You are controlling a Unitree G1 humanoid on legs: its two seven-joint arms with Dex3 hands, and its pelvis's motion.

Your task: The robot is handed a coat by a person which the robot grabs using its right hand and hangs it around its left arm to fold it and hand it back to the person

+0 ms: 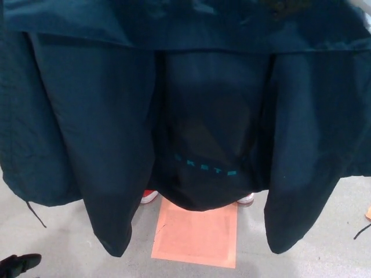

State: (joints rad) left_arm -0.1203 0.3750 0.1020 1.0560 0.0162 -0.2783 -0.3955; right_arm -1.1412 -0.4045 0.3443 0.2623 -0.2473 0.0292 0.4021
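Head view: a big dark blue-green coat [191, 104] fills almost the whole picture.
Coat: it hangs up high and spread wide, in front of a person. Its top runs past the upper edge.
Flaps: a long left flap [104, 174] and a long right flap [295, 185] hang down on each side of the middle part. I cannot tell if they are sleeves or front parts.
Letters: small teal letters [206, 171] sit low on the middle part, too blurry to read.
Cords: a thin left cord [35, 213] dangles under the coat, and a right cord [362, 230] dangles at the other edge.
Shoes: a red shoe [149, 196] and a white shoe tip [246, 198] peek out under the hem.
Floor: the grey floor [58, 243] has an orange square [196, 234] lying just in front of the shoes.
Corner: a black shape [20, 263] sits at the bottom left. I cannot tell what it is.
Fingers: neither robot hand can be made out, so I cannot tell if the fingers are open or closed, or what they hold.
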